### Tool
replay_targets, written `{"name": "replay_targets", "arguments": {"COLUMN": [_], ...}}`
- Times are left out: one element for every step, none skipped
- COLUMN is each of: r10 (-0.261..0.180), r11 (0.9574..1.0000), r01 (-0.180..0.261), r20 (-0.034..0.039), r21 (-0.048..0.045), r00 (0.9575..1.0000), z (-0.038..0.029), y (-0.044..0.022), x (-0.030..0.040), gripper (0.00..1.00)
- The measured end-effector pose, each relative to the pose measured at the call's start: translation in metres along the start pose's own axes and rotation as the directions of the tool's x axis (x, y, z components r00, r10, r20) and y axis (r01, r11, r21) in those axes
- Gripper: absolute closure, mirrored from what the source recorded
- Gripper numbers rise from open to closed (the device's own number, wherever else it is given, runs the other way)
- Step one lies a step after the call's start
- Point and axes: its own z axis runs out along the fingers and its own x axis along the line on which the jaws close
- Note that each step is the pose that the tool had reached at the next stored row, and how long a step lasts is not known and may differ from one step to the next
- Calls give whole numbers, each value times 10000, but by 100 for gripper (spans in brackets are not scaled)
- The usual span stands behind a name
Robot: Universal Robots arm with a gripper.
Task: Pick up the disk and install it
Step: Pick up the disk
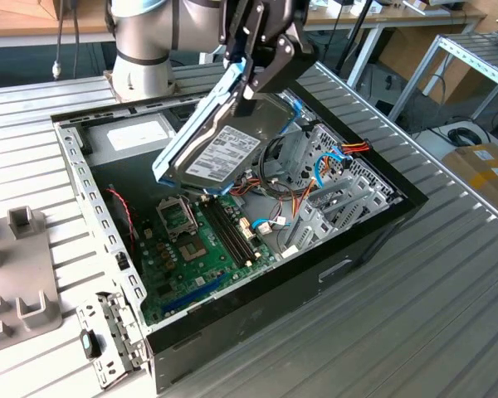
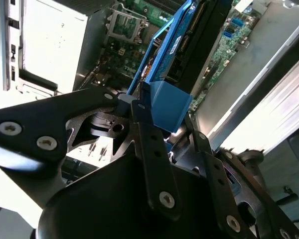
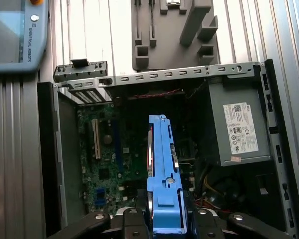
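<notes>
Carrying the disk [image 1: 220, 149] in mid-air, clear of everything beneath it, tilted steeply with its labelled face showing in the exterior view and its lower end dipping toward the middle of the open computer case [image 1: 373, 240]. Clamping it with the claw [image 1: 247, 79], closed on the upper end of the blue frame. In both wrist views, looking straight along that frame's edge, with the black fingers [image 2: 149, 144] pressing on either side. Hovering above the motherboard [image 1: 191, 249] and a tangle of cables [image 1: 274, 166], touching neither as far as can be told. Hanging between the grey power supply [image 1: 133, 137] at the far side of the case and the metal drive cage [image 1: 332, 195] toward the exterior view's right, seated in neither. Keeping the whole case on the ribbed metal worktop [image 1: 432, 332], with a grey fixture [image 1: 25, 274] lying at the exterior view's left.

Judging the pick-up as finished and the installing as begun but not completed: transporting, not yet seating. Judging the seating as calling for levelling out the tilt, squaring the blue frame to the cage's opening, and keeping the lower end off the cables.
</notes>
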Motion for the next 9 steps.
{"name": "replay_targets", "arguments": {"r10": [0, 2, 4, 4, 5, 8, 8, 10, 13], "r11": [10000, 10000, 10000, 9999, 9999, 9998, 9997, 9996, 9995], "r01": [0, -2, -4, -4, -5, -8, -9, -11, -14], "r20": [-2, -4, -7, -9, -13, -17, -23, -26, -31], "r21": [-36, -59, -86, -109, -149, -183, -237, -272, -318], "r00": [10000, 10000, 10000, 10000, 10000, 10000, 10000, 10000, 10000], "z": [-6, -10, -16, -20, -27, -33, -42, -48, -56], "y": [-45, -74, -109, -141, -193, -233, -299, -343, -399], "x": [20, 33, 47, 57, 68, 75, 84, 88, 93], "gripper": [63, 63, 63, 63, 63, 63, 63, 63, 63]}}
